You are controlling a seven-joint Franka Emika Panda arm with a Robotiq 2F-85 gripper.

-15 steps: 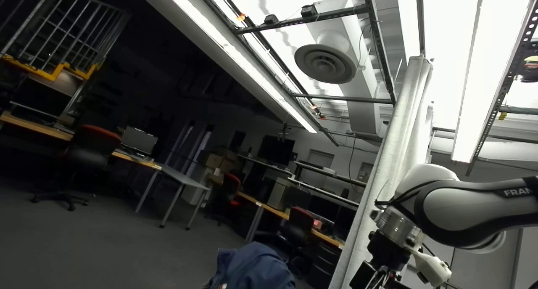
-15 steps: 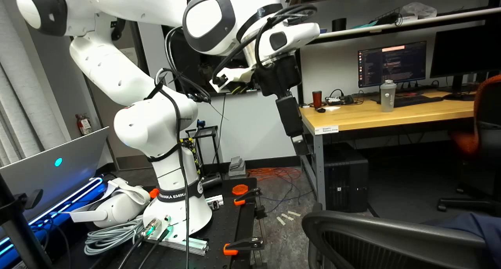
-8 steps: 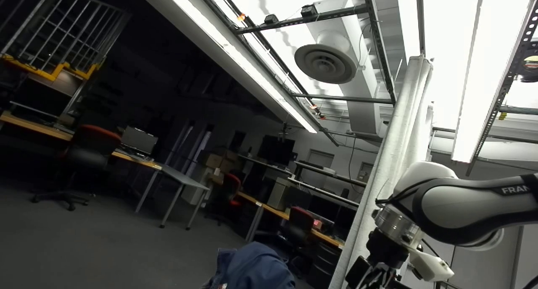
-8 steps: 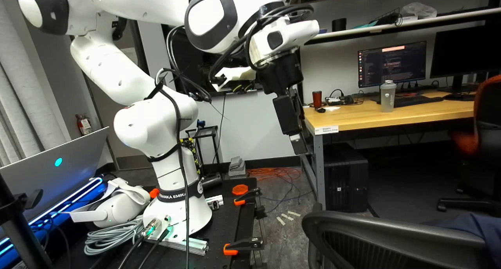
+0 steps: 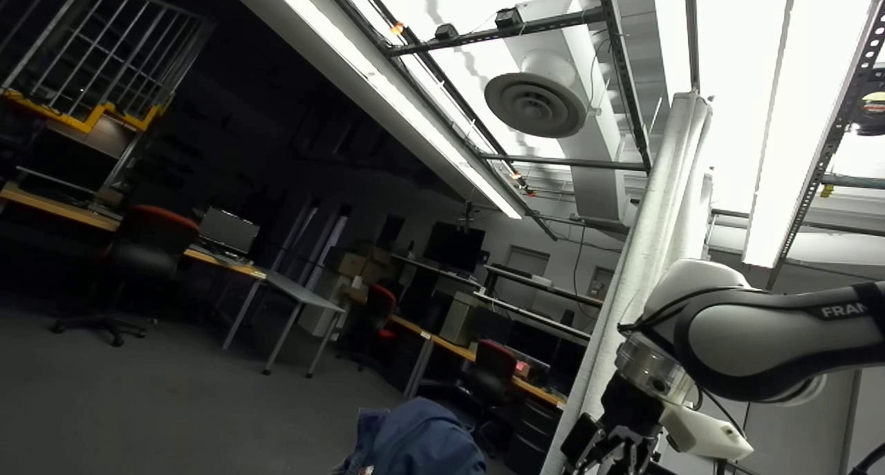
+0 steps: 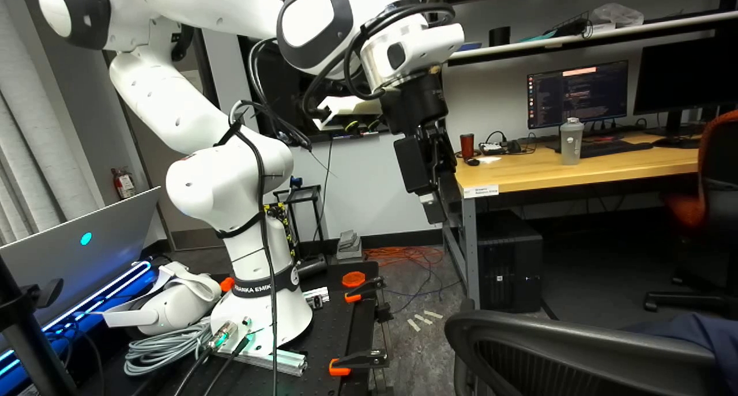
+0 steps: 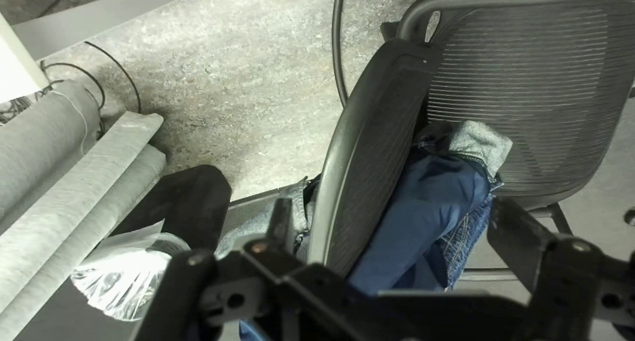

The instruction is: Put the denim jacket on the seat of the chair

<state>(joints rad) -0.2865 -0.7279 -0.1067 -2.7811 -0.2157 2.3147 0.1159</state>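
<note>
Only my wrist view shows the pale end of the denim jacket (image 7: 431,197) over stripy chair mesh (image 7: 526,68). My pincer (image 7: 389,207) is spread wide.

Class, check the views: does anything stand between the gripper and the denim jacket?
Nothing visible: in the wrist view, the denim jacket shows between the open fingers of the gripper. But the grey rim of the chair runs close beside it, so a finger could perhaps catch there.
</note>
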